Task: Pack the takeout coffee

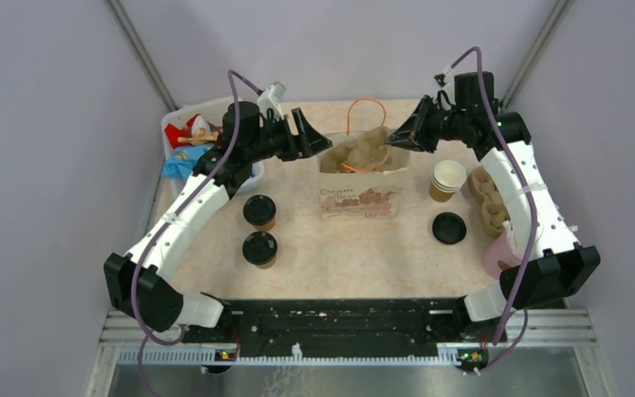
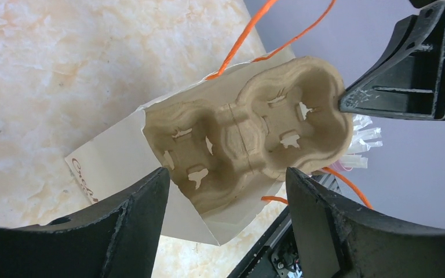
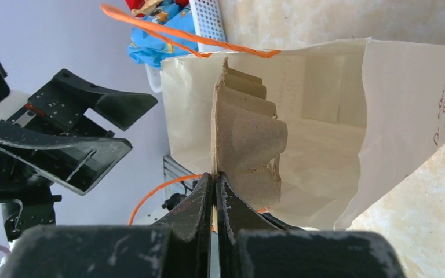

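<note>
Two lidded coffee cups (image 1: 259, 210) stand one behind the other on the left half of the worktop (image 1: 355, 265), well apart from the action, and nothing is touching them. Middle of the worktop, toward the far edge, there's the paper bag (image 1: 362, 194), mouth open. The pulp tray (image 2: 243, 136) rides high in it, tilted, not down on the bottom. The right end effector (image 3: 215, 184) is pinched tight on the tray's rim. The left end effector (image 2: 227, 174) hangs at the bag's left side, fingers spread wide, nothing in them.

By my reading, the job in hand is seating that tray before any cup goes in. To do it well, the right arm should turn the tray wells-up and lower it straight down until it lies flat, letting go only then. The left could steady the bag's wall so it doesn't tip or slide. Watch the orange handles (image 1: 366, 103): a loop caught under the tray would leave it crooked, and a crooked tray means spilled coffee.
</note>
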`<state>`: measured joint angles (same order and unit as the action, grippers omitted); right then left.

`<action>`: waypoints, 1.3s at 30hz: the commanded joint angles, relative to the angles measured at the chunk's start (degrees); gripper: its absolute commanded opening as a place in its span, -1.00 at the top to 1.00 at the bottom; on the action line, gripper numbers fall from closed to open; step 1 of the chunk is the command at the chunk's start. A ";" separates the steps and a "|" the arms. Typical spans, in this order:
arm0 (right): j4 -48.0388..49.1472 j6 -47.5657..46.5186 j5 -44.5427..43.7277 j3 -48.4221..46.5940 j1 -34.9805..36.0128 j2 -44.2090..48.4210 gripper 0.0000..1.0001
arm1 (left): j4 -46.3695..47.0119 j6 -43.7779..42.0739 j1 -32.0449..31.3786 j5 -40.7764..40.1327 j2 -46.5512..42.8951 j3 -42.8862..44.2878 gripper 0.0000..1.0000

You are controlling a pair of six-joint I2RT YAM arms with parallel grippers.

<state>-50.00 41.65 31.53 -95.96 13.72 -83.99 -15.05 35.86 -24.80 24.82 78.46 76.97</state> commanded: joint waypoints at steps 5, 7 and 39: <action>4.65 -0.56 1.45 1.08 -0.66 1.43 1.00 | 0.14 -1.23 -0.05 -0.69 -1.49 -0.59 -0.59; 3.65 -5.80 -1.03 1.34 -1.06 0.64 0.51 | -0.17 -1.31 -0.03 -0.63 -1.70 -0.91 -0.59; -15.14 -23.59 -45.29 -16.27 12.33 -11.57 1.00 | -24.76 -20.97 -8.85 -24.34 19.18 28.44 0.68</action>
<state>-67.31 18.57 -10.46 -109.89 24.99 -97.47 -36.82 19.66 -33.15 4.84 97.49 99.96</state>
